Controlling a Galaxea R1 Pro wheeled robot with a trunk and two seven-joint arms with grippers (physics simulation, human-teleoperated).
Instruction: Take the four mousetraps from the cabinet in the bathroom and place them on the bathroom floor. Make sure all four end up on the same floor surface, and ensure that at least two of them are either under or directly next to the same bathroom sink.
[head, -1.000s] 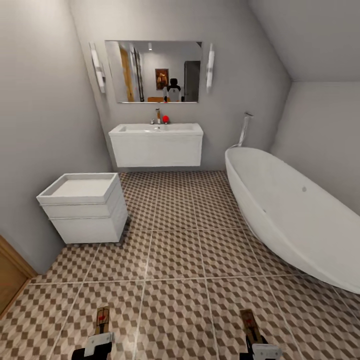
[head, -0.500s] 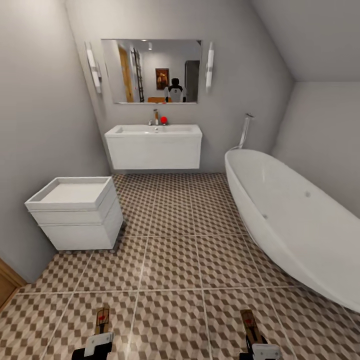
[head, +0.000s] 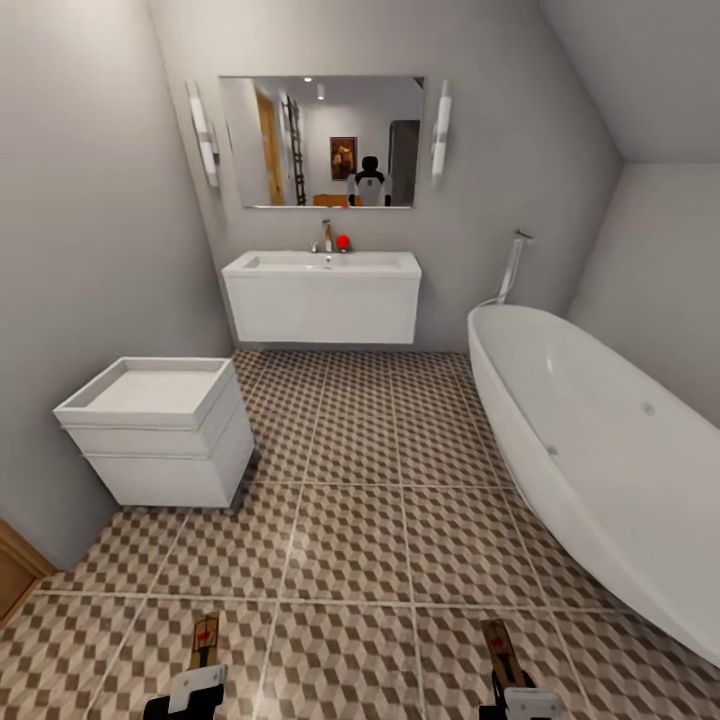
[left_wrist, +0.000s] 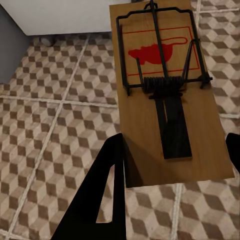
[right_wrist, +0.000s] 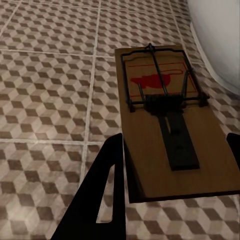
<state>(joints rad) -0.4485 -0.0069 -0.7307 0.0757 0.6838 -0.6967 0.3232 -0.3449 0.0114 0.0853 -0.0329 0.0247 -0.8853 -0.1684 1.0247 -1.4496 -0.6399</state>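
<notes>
Each gripper, left and right, clamps a mousetrap between its fingers above the bathroom floor.

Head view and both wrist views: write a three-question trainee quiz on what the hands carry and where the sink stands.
1. True or false: the left hand and the right hand each hold a mousetrap.
2. Multiple choice: the sink is (A) right beside the robot, (B) at the far wall under the mirror, (C) inside the bathtub.
3. Fill in: the white square fixture on the left, against the wall, is the ____.

Key: 1 true: left mousetrap, right mousetrap, both above the bathroom floor. 2 B. 3 cabinet.
</notes>
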